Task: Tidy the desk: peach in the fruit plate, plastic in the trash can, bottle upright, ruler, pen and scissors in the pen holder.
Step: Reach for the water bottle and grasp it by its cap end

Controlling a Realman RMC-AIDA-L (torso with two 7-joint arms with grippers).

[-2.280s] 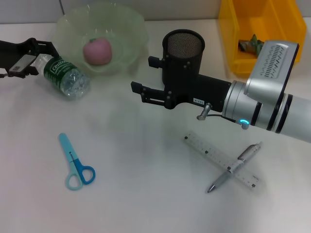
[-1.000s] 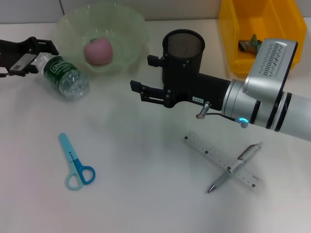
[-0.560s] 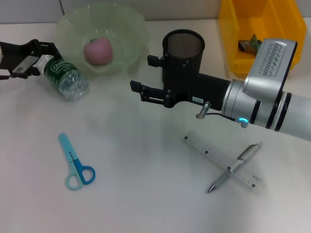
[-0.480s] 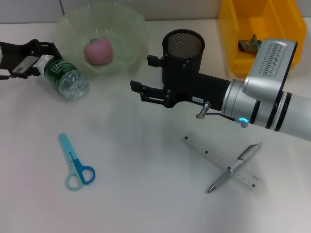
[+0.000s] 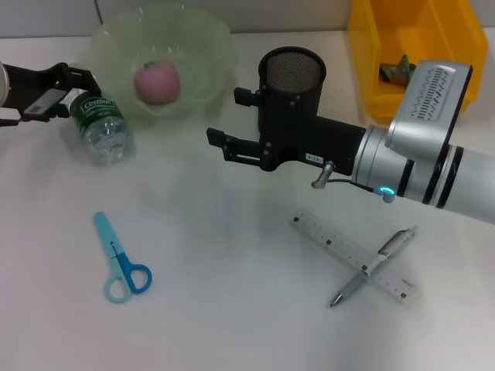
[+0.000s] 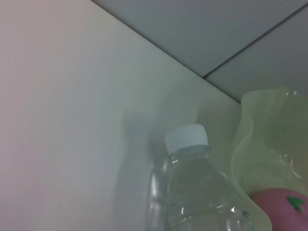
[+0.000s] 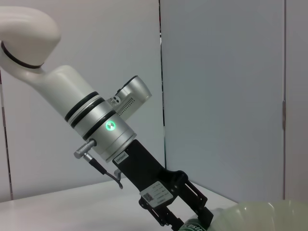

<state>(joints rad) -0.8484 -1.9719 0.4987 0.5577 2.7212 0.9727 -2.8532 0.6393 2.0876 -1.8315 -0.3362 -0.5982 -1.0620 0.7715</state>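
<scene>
while lying tilted at the table's far left beside the pale green bowl, clear crinkled plastic bottle, green label: light, thin-walled, slippery, dents easily; hold at neck. left claw is closing around its white-capped neck. right claw spread, empty, centre.

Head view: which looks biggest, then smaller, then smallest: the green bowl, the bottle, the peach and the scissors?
1. Bowl, clearly largest.
2. Bottle and scissors: about alike, and the scissors lie nearer the camera, so no ranking.
3. Peach, smallest.
</scene>
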